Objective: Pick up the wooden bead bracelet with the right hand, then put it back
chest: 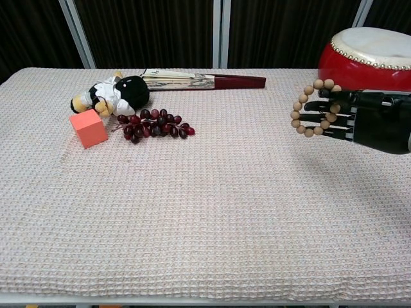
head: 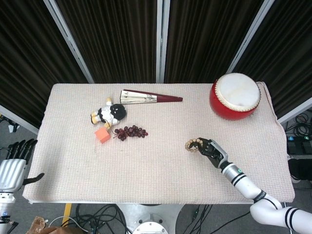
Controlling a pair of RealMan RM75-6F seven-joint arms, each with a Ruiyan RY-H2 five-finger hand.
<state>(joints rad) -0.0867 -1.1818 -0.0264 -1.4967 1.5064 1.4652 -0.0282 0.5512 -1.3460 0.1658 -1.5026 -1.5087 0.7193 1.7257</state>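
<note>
Only the head view shows the left hand (head: pixel 13 168), off the surface (head: pixel 146 165), fingers apart, holding nothing; the chest view shows the right hand (chest: pixel 366 119) lifted, fingers clamped on the bracelet (chest: pixel 308 108); its wrist is cut off.

Matt pale wooden bead bracelet (chest: pixel 313 108) draped over the glossy black plastic fingers (chest: pixel 334 106) of the right hand (chest: pixel 363 119), rough beige waffle-weave cloth (head: pixel 161 161) across the table, shiny red lacquered drum (head: pixel 235 96) with smooth pale skin at the far right corner, soft plush toy (head: pixel 109 114), matt orange cube (head: pixel 102 135)
</note>
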